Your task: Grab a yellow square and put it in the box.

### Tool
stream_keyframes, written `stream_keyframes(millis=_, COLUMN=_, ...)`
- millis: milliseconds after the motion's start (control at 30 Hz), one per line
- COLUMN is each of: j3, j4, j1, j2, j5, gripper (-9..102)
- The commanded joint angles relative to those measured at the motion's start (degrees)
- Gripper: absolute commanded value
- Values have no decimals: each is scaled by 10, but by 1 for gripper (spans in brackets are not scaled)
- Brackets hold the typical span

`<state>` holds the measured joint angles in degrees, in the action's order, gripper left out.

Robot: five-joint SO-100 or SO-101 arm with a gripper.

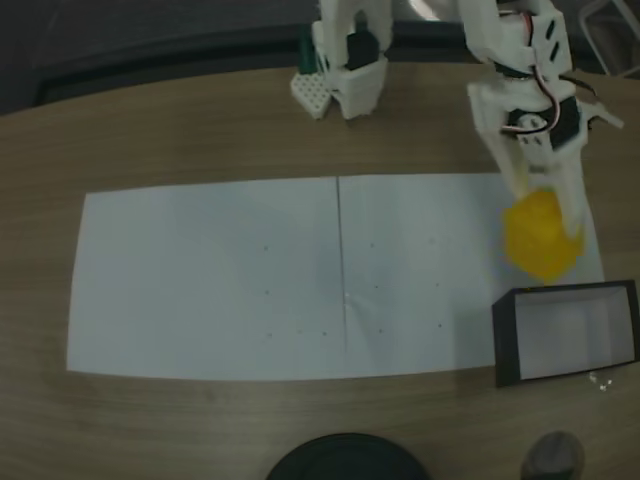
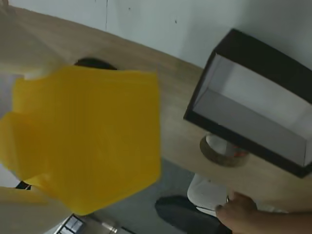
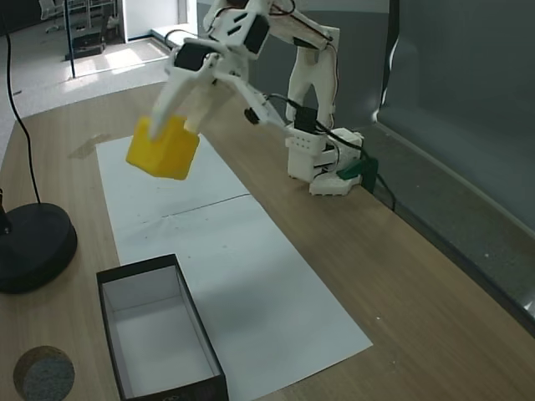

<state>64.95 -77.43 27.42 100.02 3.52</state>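
The yellow square (image 1: 542, 235) hangs in the air over the right end of the white paper, held between the white fingers of my gripper (image 1: 545, 222), which is shut on it. In the other fixed view the yellow square (image 3: 163, 149) and the gripper (image 3: 170, 134) are up and beyond the box (image 3: 138, 269). The box (image 1: 505, 340) is black-walled, white inside and empty, lying just in front of the held block. In the wrist view the yellow square (image 2: 92, 141) looms large at the left, with the box (image 2: 263, 53) to its right.
White paper (image 1: 220, 280) covers the middle of the wooden table. A black round base (image 3: 29, 246) stands beside the box, and a small round disc (image 3: 42, 373) lies nearby. The arm's base (image 3: 322, 159) stands at the table's far side. A person's hand (image 2: 243, 214) shows low in the wrist view.
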Motion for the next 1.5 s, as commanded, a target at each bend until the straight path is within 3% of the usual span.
stream_keyframes(millis=0, j3=-75, j4=9, j1=59, j2=3, j5=7, gripper=12)
stream_keyframes(millis=133, j3=-91, j4=42, j1=123, j2=-73, j5=36, gripper=12)
stream_keyframes(millis=300, j3=-178, j4=89, j1=99, j2=-192, j5=36, gripper=12)
stream_keyframes(millis=600, j3=-325, j4=83, j1=48, j2=-367, j5=12, gripper=12)
stream_keyframes(millis=833, j3=-365, j4=43, j1=54, j2=-403, j5=7, gripper=12)
stream_keyframes(millis=1100, j3=-366, j4=-1, j1=54, j2=-398, j5=7, gripper=35)
stream_keyframes(millis=1200, j3=-394, j4=-29, j1=52, j2=-398, j5=7, gripper=30)
stream_keyframes(millis=1367, j3=-538, j4=-148, j1=47, j2=-370, j5=7, gripper=0)
stream_keyframes(millis=1467, j3=-639, j4=-223, j1=40, j2=-321, j5=8, gripper=2)
